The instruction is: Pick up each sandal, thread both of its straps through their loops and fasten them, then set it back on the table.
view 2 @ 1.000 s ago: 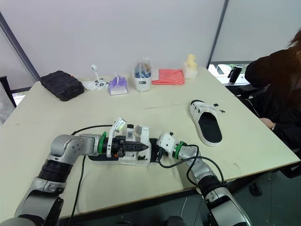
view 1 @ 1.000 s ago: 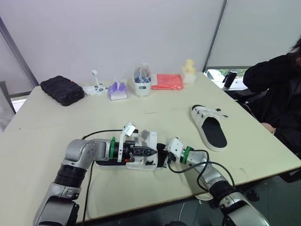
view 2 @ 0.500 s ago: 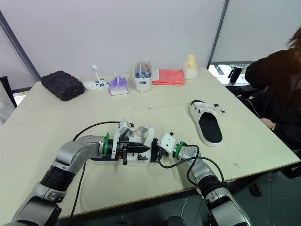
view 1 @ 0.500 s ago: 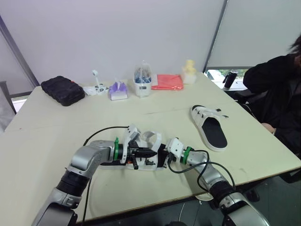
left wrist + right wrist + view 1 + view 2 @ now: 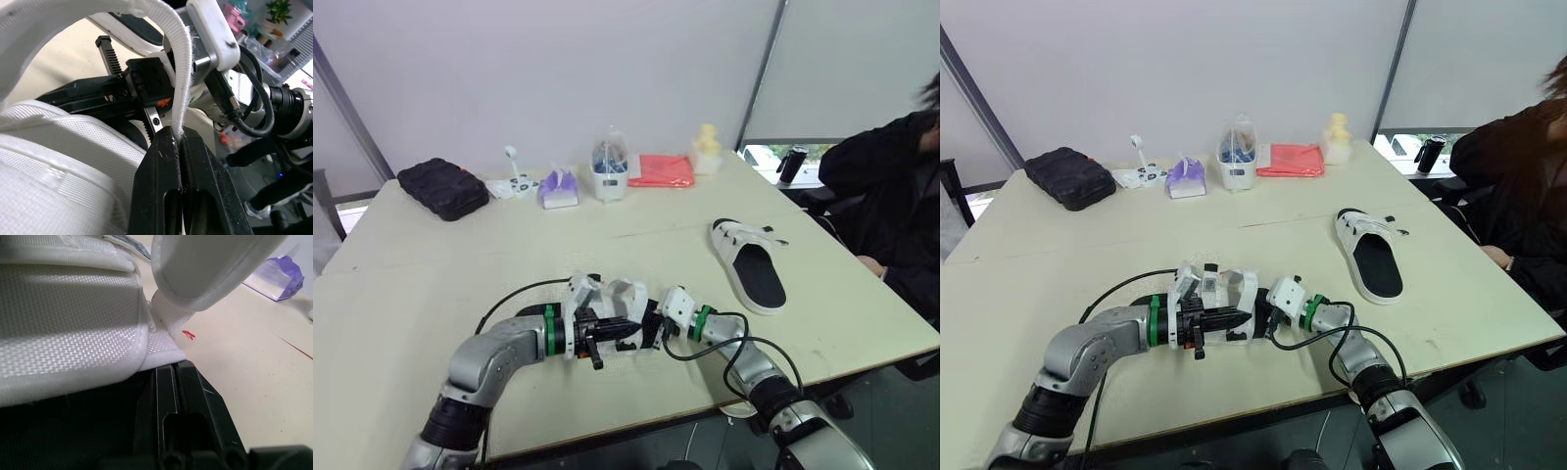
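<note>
One white sandal with a black sole [image 5: 607, 299] is near the table's front edge, between my two grippers. My left gripper [image 5: 625, 331] is shut on the thin edge of one of its white straps [image 5: 181, 63], which arches over the sandal. My right gripper [image 5: 651, 328] comes in from the right and is shut on the sandal's end, where white mesh [image 5: 68, 308] lies over its fingers [image 5: 168, 382]. The second sandal [image 5: 749, 262] lies flat on the table at the right, apart from both grippers.
Along the far edge sit a black pouch [image 5: 442, 186], a purple tissue pack [image 5: 558, 188], a clear container [image 5: 609, 166], a red cloth [image 5: 661, 169] and a yellow figure [image 5: 707, 147]. A person in black [image 5: 891, 196] sits at the right. A black cable [image 5: 514, 294] loops by my left arm.
My left arm has turned at the wrist, drawing the strap from upright into an arch over the sandal. The right gripper has held still.
</note>
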Available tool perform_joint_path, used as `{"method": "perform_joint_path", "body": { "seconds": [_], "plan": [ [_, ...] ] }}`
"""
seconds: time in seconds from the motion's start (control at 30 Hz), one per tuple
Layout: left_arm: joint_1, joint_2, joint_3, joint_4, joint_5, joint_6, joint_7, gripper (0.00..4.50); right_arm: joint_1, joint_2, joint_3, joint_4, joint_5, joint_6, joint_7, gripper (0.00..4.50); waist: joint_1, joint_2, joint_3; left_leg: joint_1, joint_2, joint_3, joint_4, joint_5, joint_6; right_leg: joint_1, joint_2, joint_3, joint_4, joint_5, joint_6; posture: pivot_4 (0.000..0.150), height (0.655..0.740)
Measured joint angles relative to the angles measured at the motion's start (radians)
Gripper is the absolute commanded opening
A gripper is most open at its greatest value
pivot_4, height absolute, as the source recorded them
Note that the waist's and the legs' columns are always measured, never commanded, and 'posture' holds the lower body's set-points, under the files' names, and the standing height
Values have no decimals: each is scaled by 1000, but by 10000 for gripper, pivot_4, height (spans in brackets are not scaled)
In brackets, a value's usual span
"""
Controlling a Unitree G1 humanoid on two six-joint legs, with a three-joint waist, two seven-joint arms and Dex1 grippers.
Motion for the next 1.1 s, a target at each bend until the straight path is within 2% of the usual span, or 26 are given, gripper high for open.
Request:
{"method": "perform_joint_path", "body": {
  "seconds": [0.3,0.63,0.9,1.1],
  "plan": [
    [50,17,-58,0,115,-238,32,640,-1,0,0,1,0,0,8,0,0,0,-1,-1,0,0,0,-1,-1,0,0,-1,-1,0,0,1500,7400],
    [43,-42,-22,57,101,-245,92,640,-6,0,1,6,0,0,9,0,0,0,-1,-1,1,0,0,-1,-1,0,0,-1,-1,0,0,1500,7400],
    [123,5,-20,-22,87,-259,68,640,-7,1,2,6,0,0,11,0,-1,1,-1,0,1,0,0,-1,-1,-1,0,-1,-1,0,0,1500,7400],
    [135,0,-17,-32,86,-264,76,640,-7,1,2,6,0,0,13,0,-1,1,-1,-1,2,0,0,-1,-1,-1,0,-3,-3,0,0,1500,7400]
  ]
}}
